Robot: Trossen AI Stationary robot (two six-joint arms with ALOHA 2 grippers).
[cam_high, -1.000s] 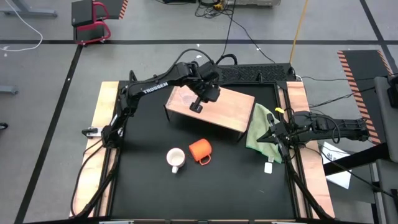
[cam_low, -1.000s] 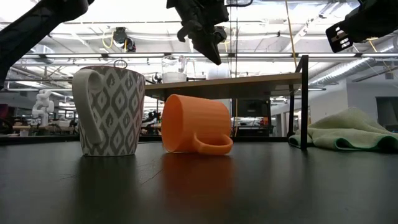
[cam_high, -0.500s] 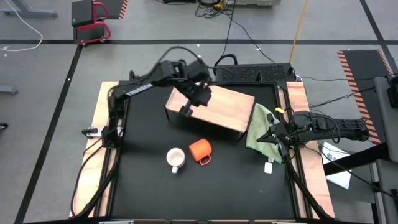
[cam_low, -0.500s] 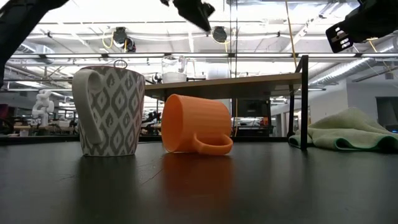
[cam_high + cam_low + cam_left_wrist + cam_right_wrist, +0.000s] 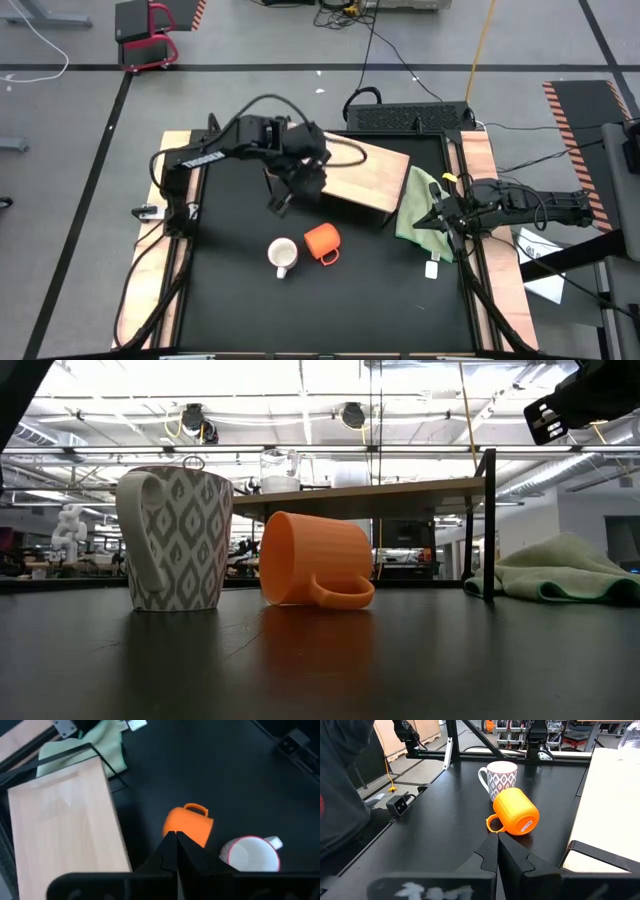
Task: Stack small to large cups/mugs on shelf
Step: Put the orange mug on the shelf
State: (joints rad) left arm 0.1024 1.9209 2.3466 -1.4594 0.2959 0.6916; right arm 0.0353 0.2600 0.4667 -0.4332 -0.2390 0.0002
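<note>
The clear cup stands upright on the wooden shelf; the left arm hides it in the high view. The orange mug lies on its side on the black table, handle toward the near edge. The white patterned mug stands upright beside it, to its left. My left gripper is shut and empty, in the air off the shelf's near left corner, above and behind the two mugs. My right gripper is shut and empty over the green cloth at the table's right edge.
A green cloth lies right of the shelf, partly under its right end. A small white tag lies near the right edge. A black power strip runs along the far edge. Pale wooden strips flank the black table top.
My left gripper has gone from above the shelf toward the table's near and left edges, past the shelf's near left corner, and has risen out of the low view. The clear cup stays on the shelf. The two mugs have not moved.
</note>
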